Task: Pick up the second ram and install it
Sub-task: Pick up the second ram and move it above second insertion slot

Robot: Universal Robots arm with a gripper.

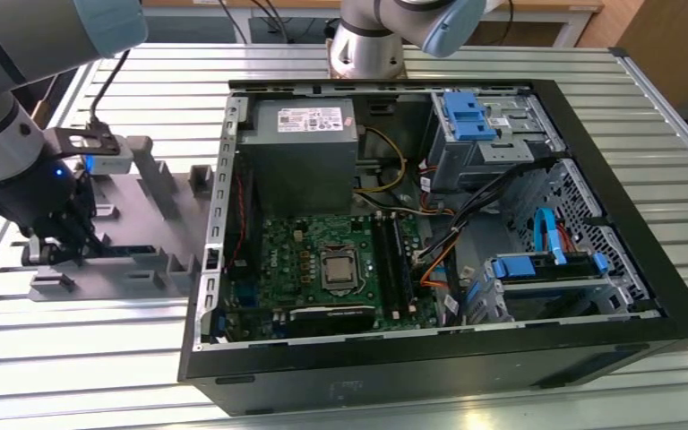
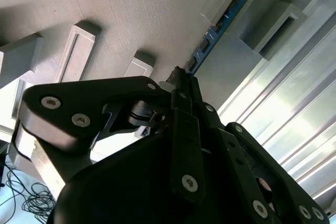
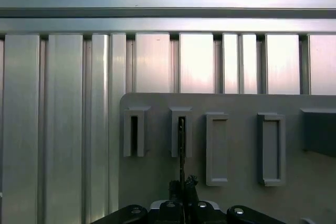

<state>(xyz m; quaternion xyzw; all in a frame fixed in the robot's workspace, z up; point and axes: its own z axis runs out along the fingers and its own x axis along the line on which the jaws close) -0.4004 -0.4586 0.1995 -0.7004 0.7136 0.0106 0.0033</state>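
Observation:
The second ram (image 2: 220,24) is a thin blue board with black chips, standing on edge in slotted posts of a grey holder plate (image 2: 131,9). In the first wrist view the second ram (image 3: 181,145) shows edge-on, running from a slotted post down to my fingertips. My gripper (image 2: 181,74) is shut on its near end, and in the first wrist view the gripper (image 3: 182,184) pinches the stick from both sides. In the exterior view my gripper (image 1: 64,249) hangs low over the holder plate (image 1: 153,179), at the exterior view's left of the open computer case (image 1: 440,354).
Inside the case lie the green motherboard (image 1: 320,269) with its long black slots (image 1: 394,260), a grey power-supply box (image 1: 302,143), cable bundles and blue drive brackets (image 1: 469,116). Everything rests on a ribbed aluminium table (image 1: 81,358). More slotted posts (image 3: 270,148) stand beside the ram.

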